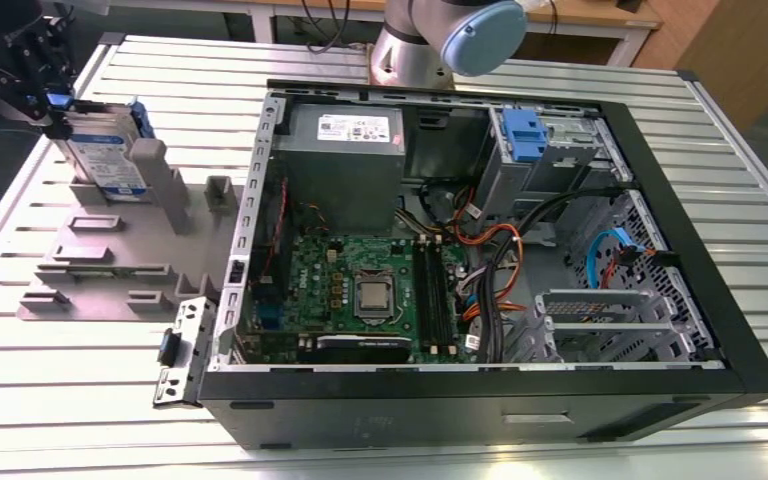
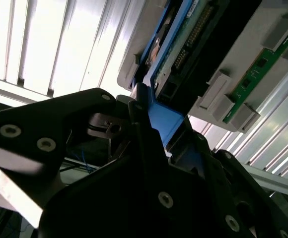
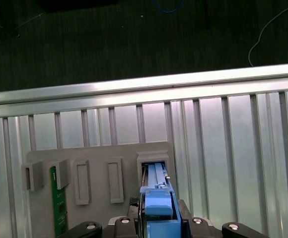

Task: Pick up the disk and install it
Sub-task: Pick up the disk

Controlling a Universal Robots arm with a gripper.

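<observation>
Over at the exterior view's left, well apart from the open computer case (image 1: 491,330), the disk (image 1: 101,155) stands on edge in a slot of the grey fixture (image 1: 104,270) on the slatted table (image 1: 77,400); its lower end sits in that slot in the first wrist view. I'd judge it stiff and fairly weighty for its size, with smooth metal faces that could slip and insides that would not like a knock; the blue caddy (image 3: 159,206) framing it looks the safer place to take hold, at its upper end, clear of the connector edge. The gripper (image 1: 51,95) is at exactly that spot; in the second wrist view its black fingers (image 2: 140,121) are drawn in close, pinching the caddy's blue end between them.
</observation>
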